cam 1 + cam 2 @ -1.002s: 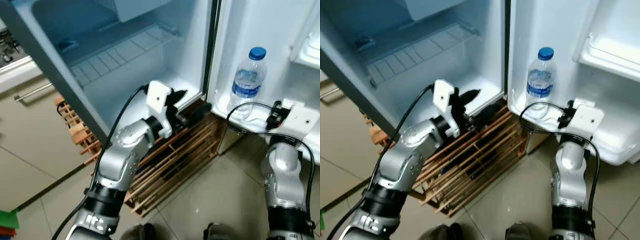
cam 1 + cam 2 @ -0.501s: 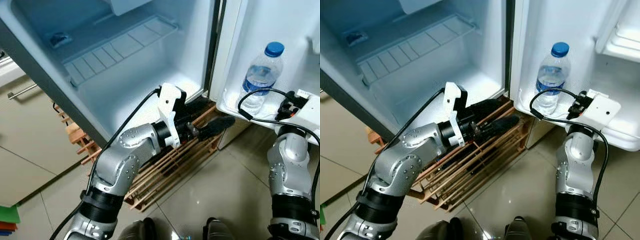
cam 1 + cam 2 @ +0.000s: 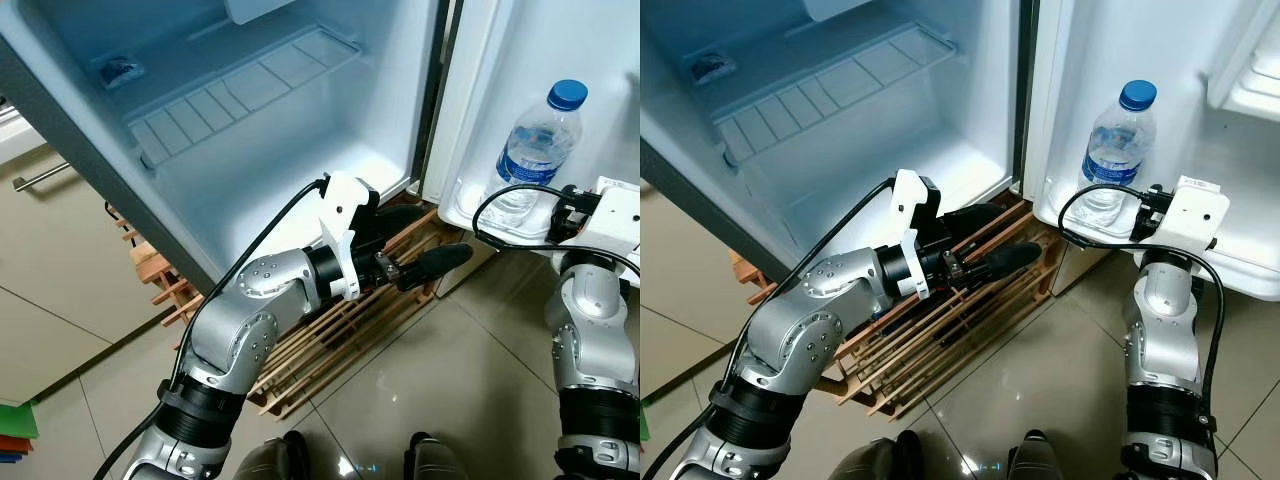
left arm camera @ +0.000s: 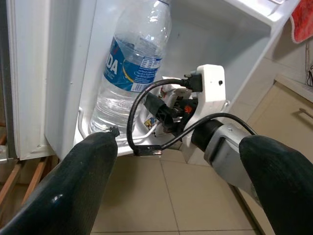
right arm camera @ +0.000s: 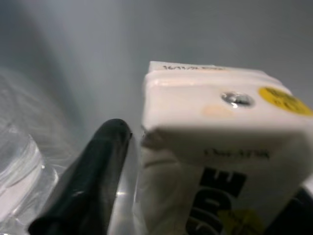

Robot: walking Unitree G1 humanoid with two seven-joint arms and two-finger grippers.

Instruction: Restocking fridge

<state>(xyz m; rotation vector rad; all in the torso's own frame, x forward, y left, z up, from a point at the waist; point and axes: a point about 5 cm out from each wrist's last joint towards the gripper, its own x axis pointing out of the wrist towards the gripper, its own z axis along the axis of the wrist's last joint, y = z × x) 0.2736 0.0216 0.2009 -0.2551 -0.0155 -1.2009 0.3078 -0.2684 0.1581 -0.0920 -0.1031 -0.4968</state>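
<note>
My right gripper [image 5: 146, 196] is open around the upright carton [image 5: 215, 147] just beside the water bottle [image 3: 535, 150] on the door shelf [image 3: 470, 210] — my left gripper [image 4: 176, 186], spread empty, hangs farther off.

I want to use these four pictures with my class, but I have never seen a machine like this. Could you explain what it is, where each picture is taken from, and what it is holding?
It is a humanoid robot with two silver arms, standing before an open fridge. Two pictures come from cameras in its head, looking down; the other two come from cameras on its wrists.

The left gripper has two long black fingers, open and empty, hovering over a wooden rack on the tiled floor.

The right gripper reaches into the door shelf, beside a water bottle with a blue cap standing there. Its wrist camera shows a white carton between its fingers; they are open and do not grip it.
</note>
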